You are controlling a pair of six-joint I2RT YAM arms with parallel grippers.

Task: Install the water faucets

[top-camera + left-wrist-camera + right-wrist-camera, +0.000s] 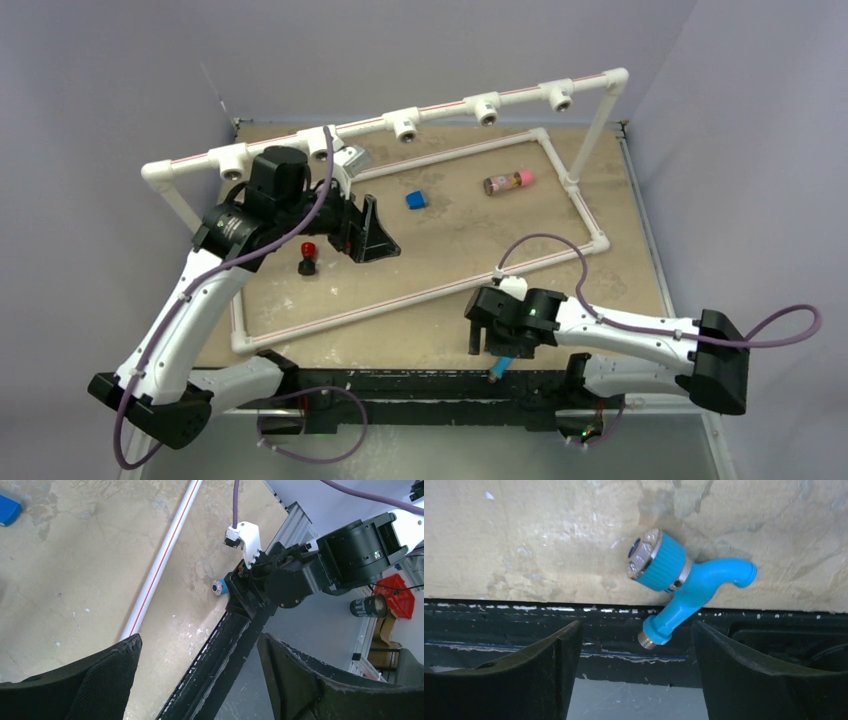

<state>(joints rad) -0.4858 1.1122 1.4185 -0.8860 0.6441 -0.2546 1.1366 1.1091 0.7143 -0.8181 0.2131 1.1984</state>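
Note:
A light-blue water faucet [684,587] with a ribbed knob and bent spout lies on the table's near edge, its threaded end hanging over the black frame rail. It also shows in the top view [500,368] and its knob in the left wrist view [218,587]. My right gripper [635,627] is open and empty, its fingers either side of the threaded end and not touching it; in the top view it [492,345] sits low over the near edge. My left gripper [362,235] is open and empty, raised over the table's left part, and it [197,645] points toward the right arm.
A white pipe frame [430,290] lies on the board. Its raised rear rail [445,108] carries several open tee sockets. Inside the frame are a dark-blue cube [416,199], a brown cylinder with a pink cap [508,181] and a small red-and-black piece [307,255].

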